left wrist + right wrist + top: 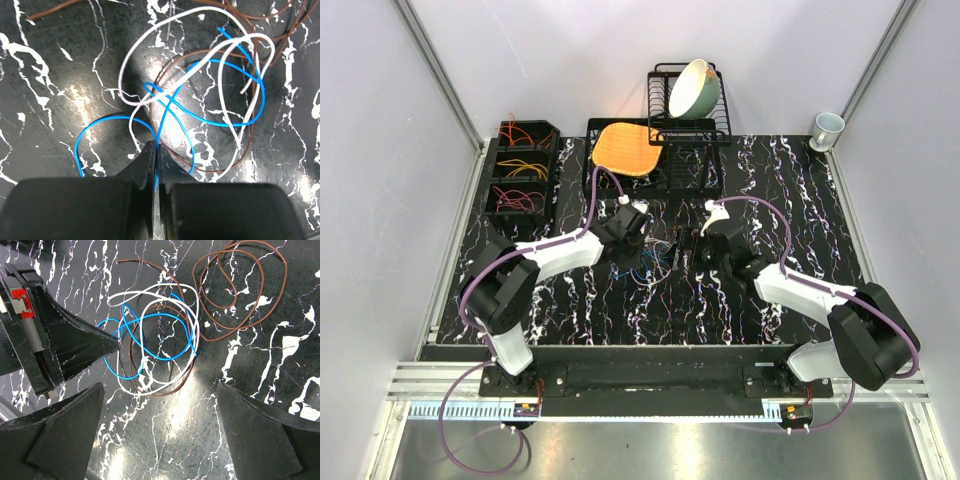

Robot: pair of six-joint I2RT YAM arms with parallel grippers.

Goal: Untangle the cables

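A tangle of thin blue, white and brown cables (655, 257) lies on the black marbled table between my two grippers. In the left wrist view the blue cable (210, 62), the white cable (165, 25) and the brown cable (250, 135) loop through each other. My left gripper (156, 150) is shut on a strand of the blue cable, low over the table. It also shows in the right wrist view (107, 342), at the tangle's left edge. My right gripper (160, 412) is wide open and empty, just short of the tangle (155, 340). A separate brown coil (240, 285) lies beyond.
Three black bins (520, 165) holding orange, yellow and red wires stand at the back left. An orange board (625, 148) rests on a black tray. A black dish rack (688, 125) with a pale green bowl (695, 88) stands behind. A mug (827, 128) sits at the back right.
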